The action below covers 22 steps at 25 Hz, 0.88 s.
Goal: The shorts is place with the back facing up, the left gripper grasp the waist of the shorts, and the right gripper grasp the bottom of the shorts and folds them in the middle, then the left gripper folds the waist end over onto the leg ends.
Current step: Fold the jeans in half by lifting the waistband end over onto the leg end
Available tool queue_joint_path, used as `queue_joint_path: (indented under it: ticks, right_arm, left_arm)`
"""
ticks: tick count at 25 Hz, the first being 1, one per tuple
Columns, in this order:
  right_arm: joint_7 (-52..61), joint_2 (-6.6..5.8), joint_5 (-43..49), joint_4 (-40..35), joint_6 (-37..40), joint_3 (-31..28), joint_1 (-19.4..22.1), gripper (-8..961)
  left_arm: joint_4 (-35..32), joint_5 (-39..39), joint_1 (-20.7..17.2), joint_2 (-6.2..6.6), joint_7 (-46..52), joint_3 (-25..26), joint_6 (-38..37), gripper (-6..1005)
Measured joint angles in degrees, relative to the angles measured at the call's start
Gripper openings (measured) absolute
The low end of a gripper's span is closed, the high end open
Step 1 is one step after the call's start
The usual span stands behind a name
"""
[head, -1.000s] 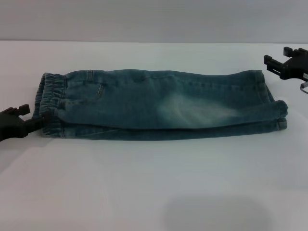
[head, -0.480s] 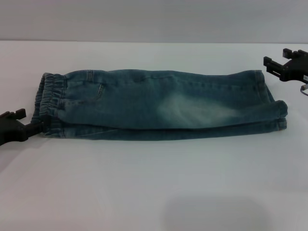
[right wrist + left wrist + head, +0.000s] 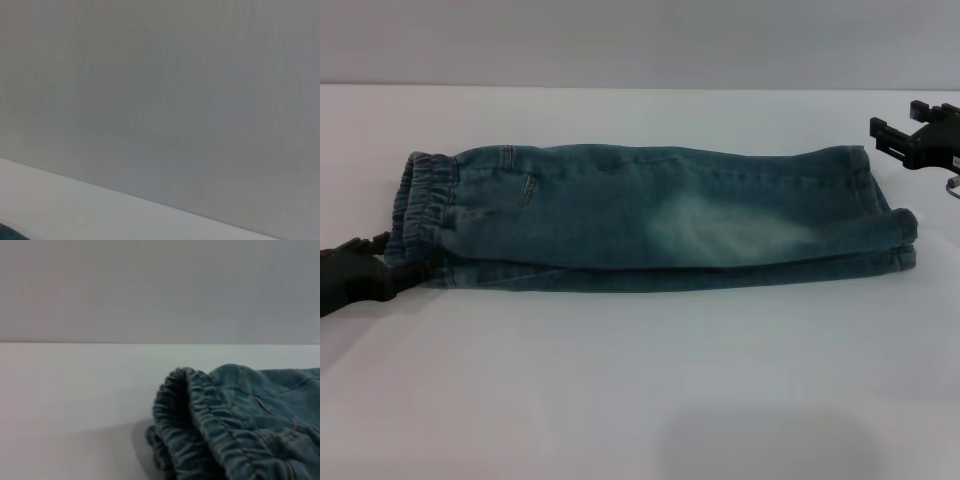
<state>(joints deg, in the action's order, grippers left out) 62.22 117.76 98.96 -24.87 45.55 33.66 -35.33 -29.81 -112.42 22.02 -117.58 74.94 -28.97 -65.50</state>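
Note:
Blue denim shorts (image 3: 650, 215) lie folded lengthwise on the white table (image 3: 640, 380), with the elastic waist (image 3: 425, 215) at the left and the leg ends (image 3: 890, 225) at the right. My left gripper (image 3: 392, 258) sits low at the waist's near corner, open, its fingertips right at the cloth edge. The left wrist view shows the gathered waistband (image 3: 200, 430) close up, with none of my fingers in it. My right gripper (image 3: 898, 115) hangs open above the table, beyond the leg ends at the far right, clear of the cloth.
A grey wall (image 3: 640, 40) runs along the back of the table. The right wrist view holds only that wall (image 3: 160, 100) and a strip of table edge (image 3: 75, 205).
My left gripper has dropped lower and slid a little right toward the waist's near corner. The shorts and the right gripper have not moved.

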Motion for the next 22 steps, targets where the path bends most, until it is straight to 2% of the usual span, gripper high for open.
queue_joint_path:
  ticks: [5, 13, 22]
  right_arm:
    - [-0.1, -0.1, 0.0, 0.0, -0.2, 0.0, 0.0, 592]
    - [-1.6, -0.14, -0.6, 0.4, -0.5, 0.0, -0.2, 592]
    - [-1.6, -0.17, -0.8, 0.3, -0.6, -0.1, 0.0, 593]
  left_arm:
    - [0.2, 0.1, 0.0, 0.0, 0.1, -1.1, -0.1, 843]
    - [0.0, 0.6, 0.0, -0.02, 3.6, -0.5, -0.5, 705]
    - [-0.2, 0.6, 0.1, 0.0, 2.8, -2.0, -1.0, 477]
